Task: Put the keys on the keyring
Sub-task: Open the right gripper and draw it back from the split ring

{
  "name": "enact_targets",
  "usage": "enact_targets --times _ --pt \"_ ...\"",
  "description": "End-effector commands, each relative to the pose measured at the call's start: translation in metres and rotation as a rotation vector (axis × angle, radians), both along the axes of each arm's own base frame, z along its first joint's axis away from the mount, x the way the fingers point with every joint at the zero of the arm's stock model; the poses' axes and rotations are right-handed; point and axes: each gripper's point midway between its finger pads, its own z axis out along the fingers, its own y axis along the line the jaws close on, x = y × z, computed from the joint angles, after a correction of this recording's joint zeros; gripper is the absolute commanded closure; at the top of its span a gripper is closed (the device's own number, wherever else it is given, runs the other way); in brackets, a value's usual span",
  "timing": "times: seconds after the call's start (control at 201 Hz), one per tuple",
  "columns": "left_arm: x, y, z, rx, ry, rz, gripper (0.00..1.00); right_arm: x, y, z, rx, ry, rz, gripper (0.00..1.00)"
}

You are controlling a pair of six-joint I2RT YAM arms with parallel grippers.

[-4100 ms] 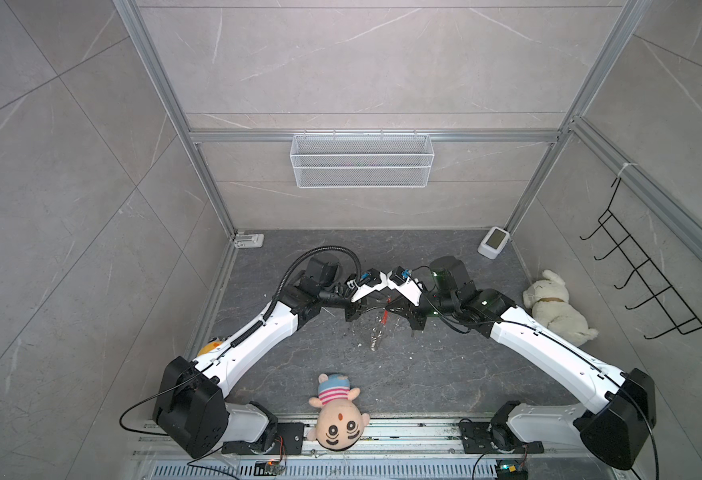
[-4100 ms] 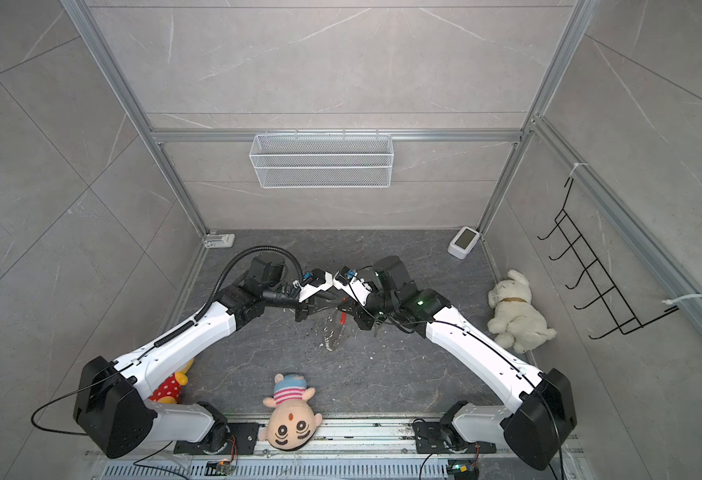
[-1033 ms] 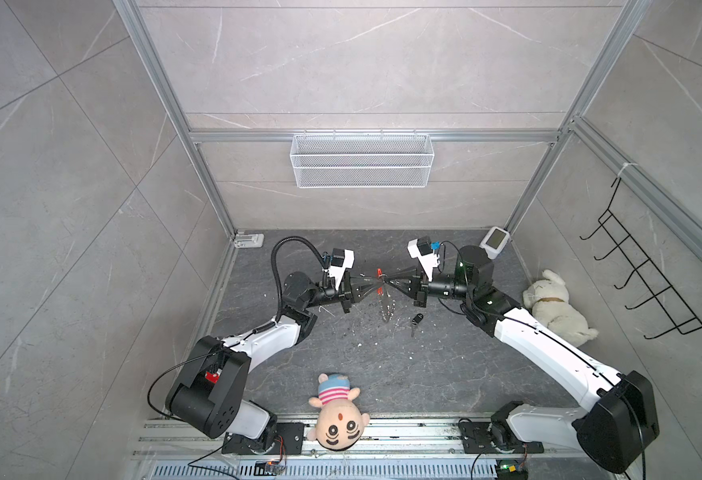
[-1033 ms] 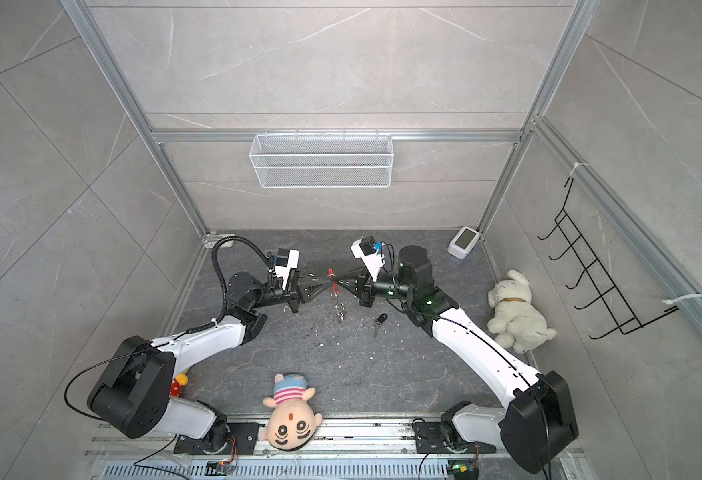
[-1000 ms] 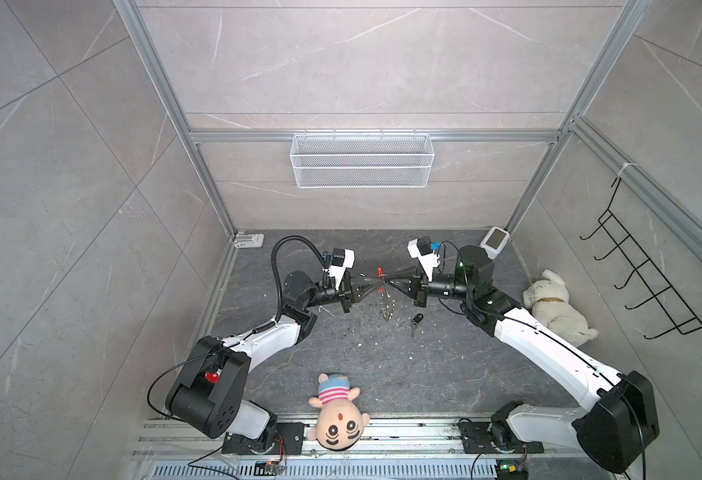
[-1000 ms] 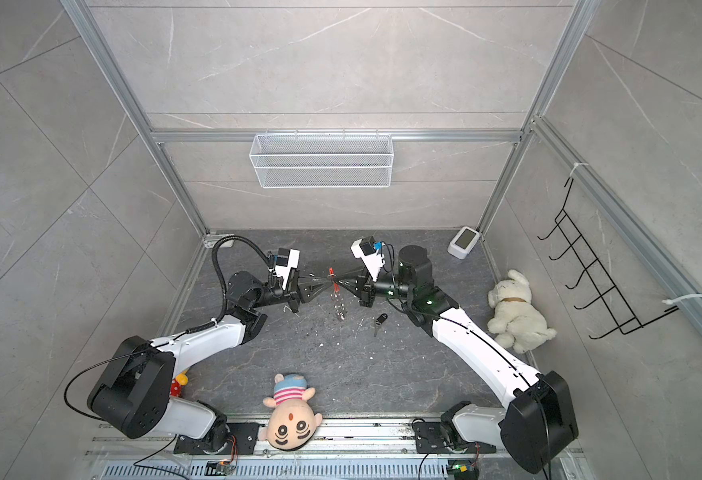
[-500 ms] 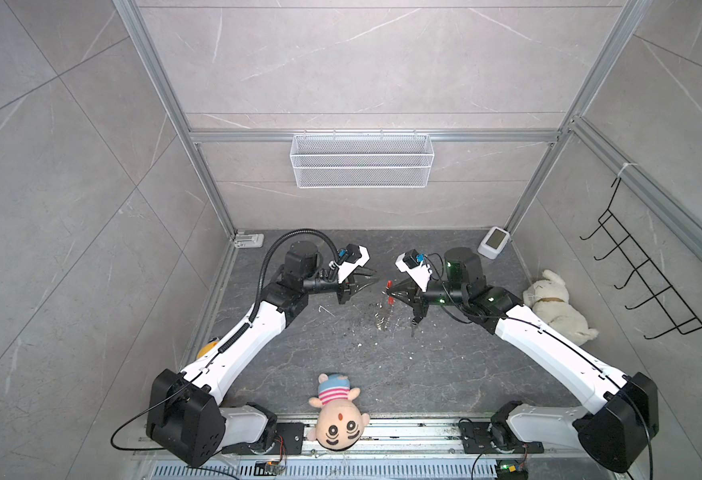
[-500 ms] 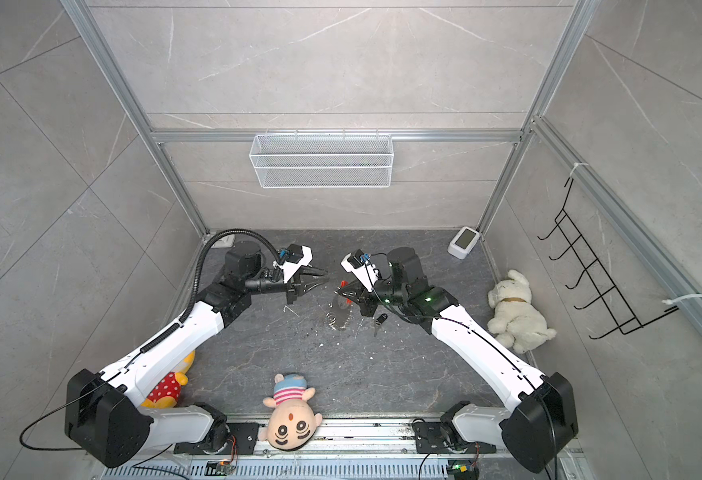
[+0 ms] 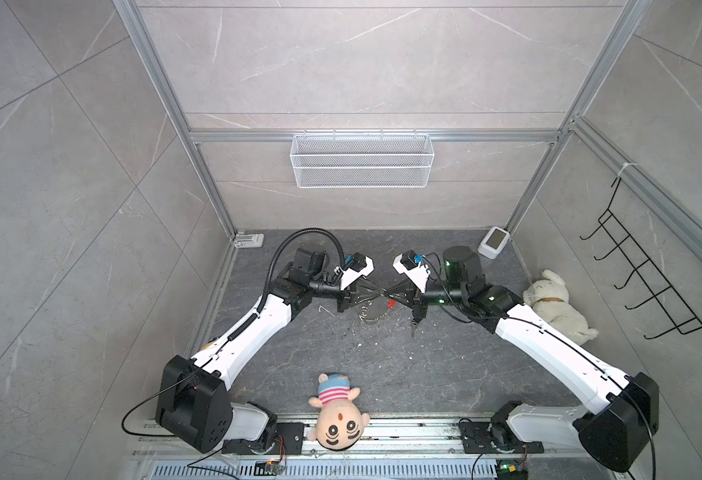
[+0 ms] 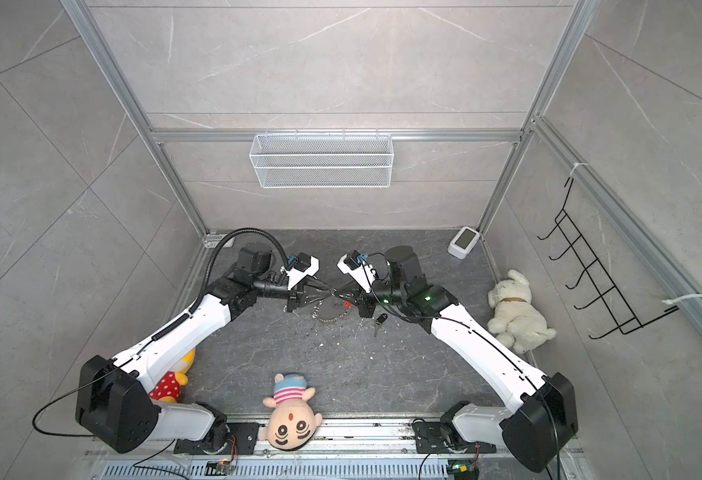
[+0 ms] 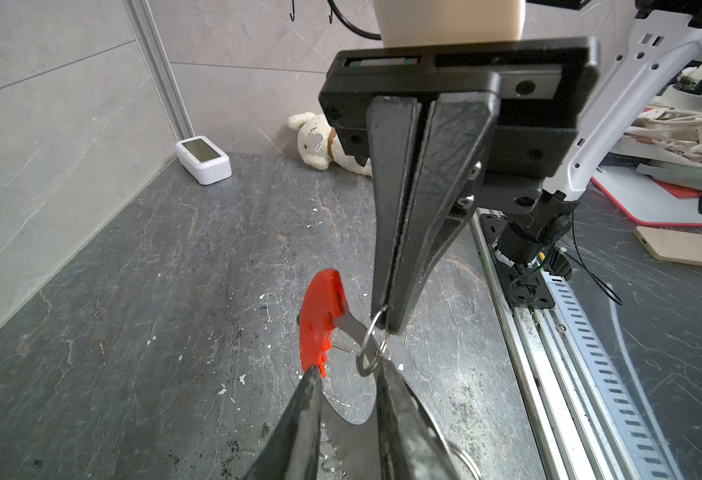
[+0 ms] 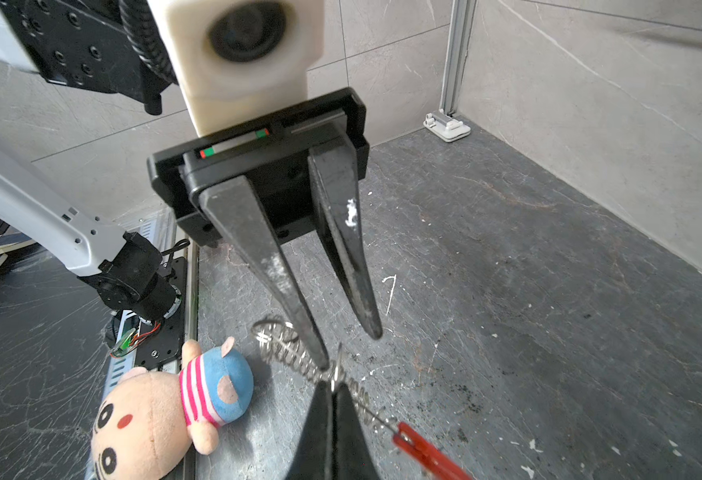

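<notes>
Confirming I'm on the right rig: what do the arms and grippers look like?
The left arm and right arm: white links, black joints. A ribbed black hose loops over the left. The left gripper and right gripper have long tapered black fingers, the left's scuffed white.

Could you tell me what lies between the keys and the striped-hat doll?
Between the keys and doll, only bare speckled floor, in both top views.

Left claw jaws parted; right claw pinched shut; facing each other, tips almost touching
</notes>
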Motion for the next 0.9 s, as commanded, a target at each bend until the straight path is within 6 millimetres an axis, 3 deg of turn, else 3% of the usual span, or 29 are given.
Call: enact_targets --times 0.0,0.359,0.688,0.742,0.772,0.897 --pt "-0.009 -0.001 0.016 -0.051 -0.013 -0.05 0.72 -0.003 0.006 0.022 0.044 -0.04 0.035 1.0" --pt "-0.007 -0.004 0.017 -0.061 0.005 -0.066 0.74 -0.009 0.014 0.019 0.042 -0.017 0.077 1.0" --pt "-0.011 -0.005 0.015 -0.061 0.042 -0.099 0.87 -0.01 0.018 0.019 0.035 -0.007 0.095 1.0" --pt "-0.012 -0.006 0.016 -0.061 0.046 -0.105 0.92 -0.011 0.019 0.019 0.031 -0.004 0.098 1.0" --pt "-0.014 -0.006 0.017 -0.062 0.05 -0.114 1.0 -0.011 0.019 0.018 0.028 -0.003 0.1 1.0" --pt "-0.018 -0.007 0.019 -0.072 0.042 -0.137 1.0 -0.009 0.019 0.017 0.024 0.0 0.092 1.0"
